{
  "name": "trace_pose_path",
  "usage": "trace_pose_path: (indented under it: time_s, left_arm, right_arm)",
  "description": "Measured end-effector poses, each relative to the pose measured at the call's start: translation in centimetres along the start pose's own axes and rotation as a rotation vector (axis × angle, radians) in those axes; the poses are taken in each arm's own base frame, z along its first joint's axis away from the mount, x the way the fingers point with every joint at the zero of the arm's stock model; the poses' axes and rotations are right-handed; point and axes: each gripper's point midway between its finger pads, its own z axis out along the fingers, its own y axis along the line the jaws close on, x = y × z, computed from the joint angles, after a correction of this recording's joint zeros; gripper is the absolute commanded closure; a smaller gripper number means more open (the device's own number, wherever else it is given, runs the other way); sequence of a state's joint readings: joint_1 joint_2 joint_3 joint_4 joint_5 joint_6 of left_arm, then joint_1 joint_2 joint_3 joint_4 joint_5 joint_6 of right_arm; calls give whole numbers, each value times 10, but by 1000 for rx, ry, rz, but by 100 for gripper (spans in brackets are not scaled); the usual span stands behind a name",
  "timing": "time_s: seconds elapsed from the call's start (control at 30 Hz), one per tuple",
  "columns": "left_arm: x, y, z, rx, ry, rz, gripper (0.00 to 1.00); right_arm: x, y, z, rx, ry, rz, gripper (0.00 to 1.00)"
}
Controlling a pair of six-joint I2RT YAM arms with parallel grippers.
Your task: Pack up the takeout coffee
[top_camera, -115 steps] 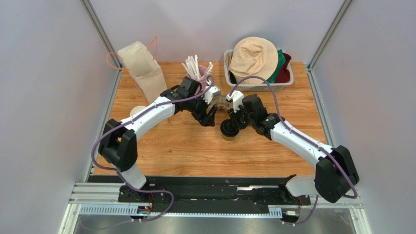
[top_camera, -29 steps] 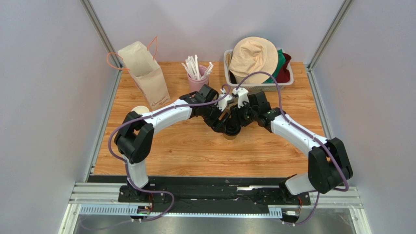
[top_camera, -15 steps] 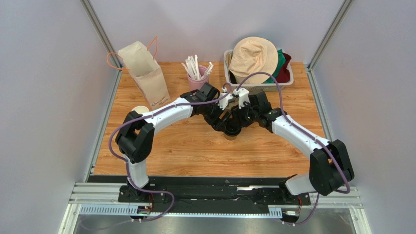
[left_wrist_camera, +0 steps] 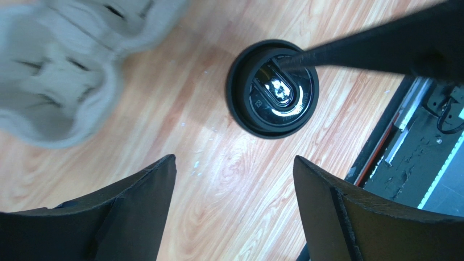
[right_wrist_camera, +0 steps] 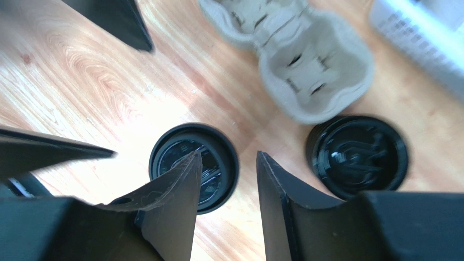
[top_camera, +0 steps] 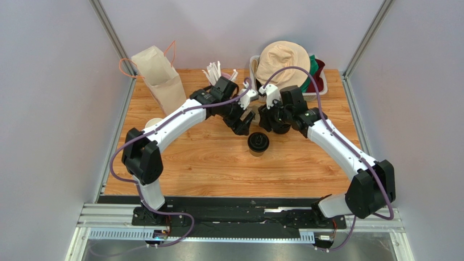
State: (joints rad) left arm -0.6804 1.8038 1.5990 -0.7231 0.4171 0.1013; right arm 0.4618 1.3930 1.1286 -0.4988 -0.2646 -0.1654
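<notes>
The coffee cup (top_camera: 257,142) stands on the table (top_camera: 190,168); the left gripper (left_wrist_camera: 233,162) and right gripper (right_wrist_camera: 226,156) hover nearby, spread and empty.

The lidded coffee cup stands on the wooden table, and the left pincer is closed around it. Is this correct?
Not quite. The lidded coffee cup does stand on the wooden table, but the left pincer is open and apart from it: the left wrist view shows its fingers spread, with only bare wood between them.

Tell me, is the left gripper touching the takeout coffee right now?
Apart. The left wrist view shows bare tabletop between the open left gripper and the lid of the takeout coffee.
</notes>
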Motion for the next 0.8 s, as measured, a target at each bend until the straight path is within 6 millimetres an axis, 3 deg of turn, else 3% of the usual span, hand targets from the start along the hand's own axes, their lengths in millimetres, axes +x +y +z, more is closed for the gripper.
trace_pose_path:
  time_s: [0.13, 0.27, 0.43, 0.6, 0.8]
  left_arm:
    - [-24, 12, -45, -41, -88, 13, 2]
    - [-40, 37, -109, -137, -200, 8, 2]
    - [-40, 68, -183, -341, -283, 20, 1]
    - [-37, 75, -223, -462, -319, 54, 1]
    - [-34, 78, -232, -508, -307, 77, 1]
  right_arm:
    - [-17, -12, -5, -3, 9, -70, 55]
    - [-5, -25, 0, -15, 108, -114, 53]
    - [6, -30, 8, -51, 239, -130, 54]
    - [7, -30, 0, -69, 286, -163, 55]
    - [14, -30, -10, -106, 332, -282, 60]
